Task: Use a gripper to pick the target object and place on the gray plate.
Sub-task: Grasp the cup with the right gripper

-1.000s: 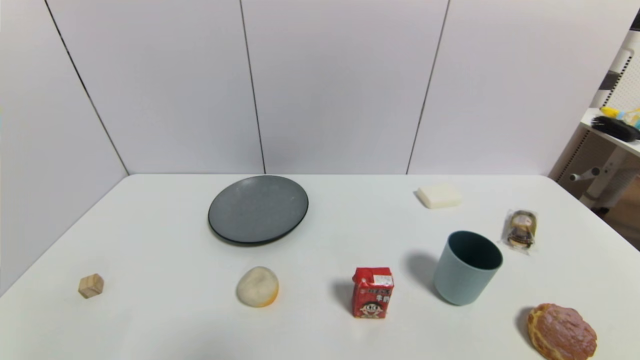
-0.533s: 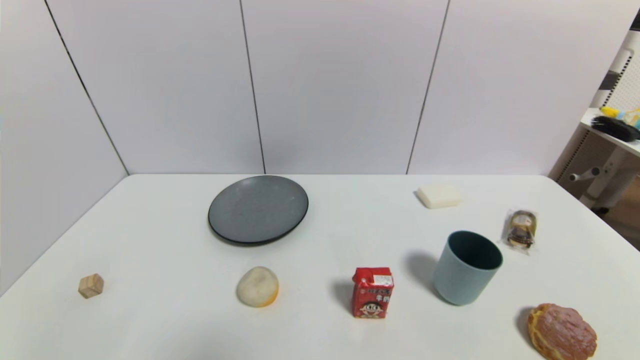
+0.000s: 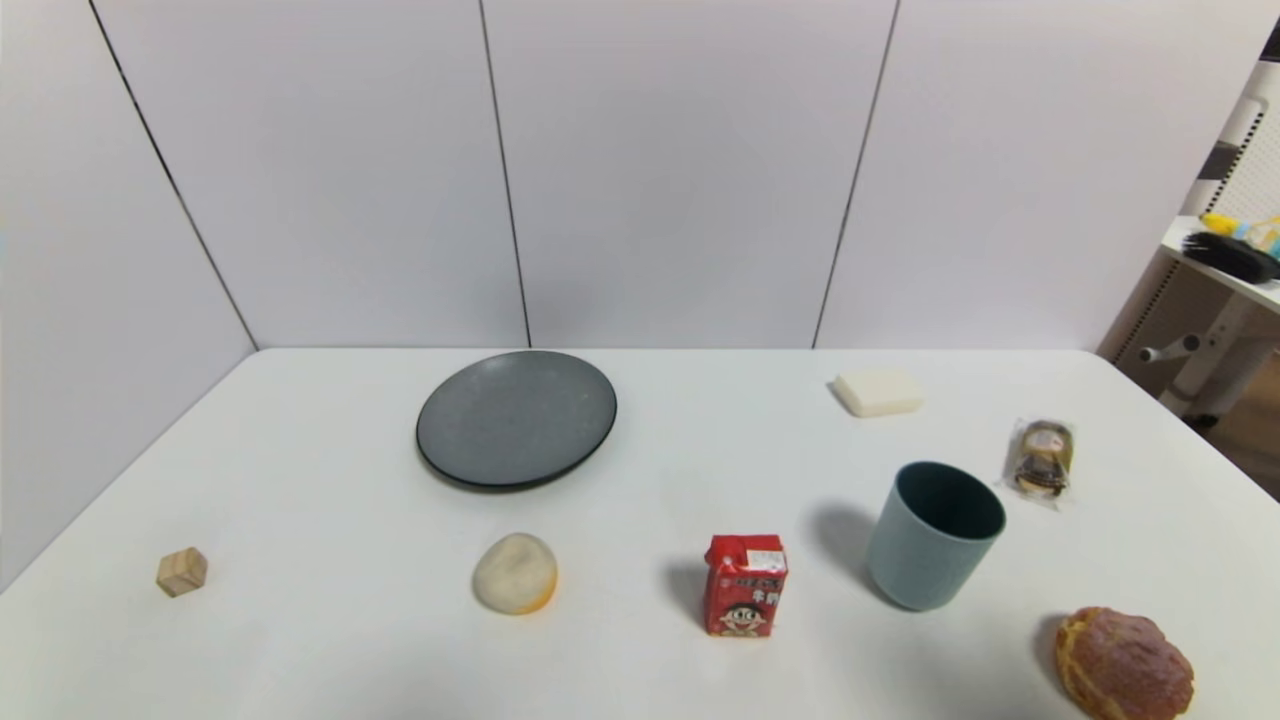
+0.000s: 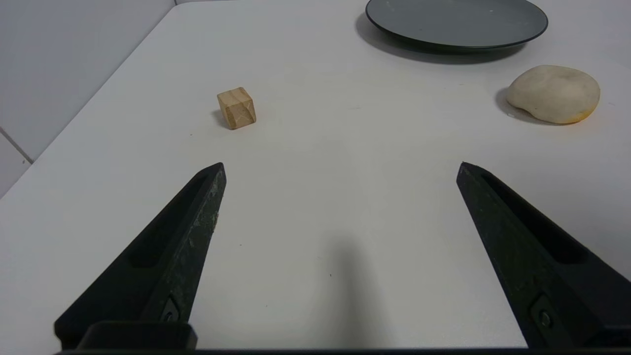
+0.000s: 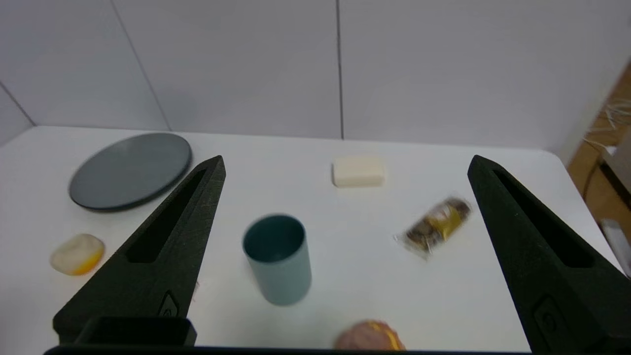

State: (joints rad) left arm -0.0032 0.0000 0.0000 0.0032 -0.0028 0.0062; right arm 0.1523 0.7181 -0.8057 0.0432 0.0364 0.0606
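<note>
With your right gripper [image 5: 345, 162] spread wide above the table's near edge, bring it down around the upright, muted blue-green plastic cup [image 3: 934, 535] standing right of the red milk carton [image 3: 744, 584], well apart from the round dark gray plate [image 3: 516, 418].

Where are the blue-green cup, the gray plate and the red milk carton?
blue-green cup [image 3: 926, 560], head view, outer wall.
gray plate [image 3: 516, 417], head view, bare middle.
red milk carton [image 3: 744, 592], head view, front face.
</note>
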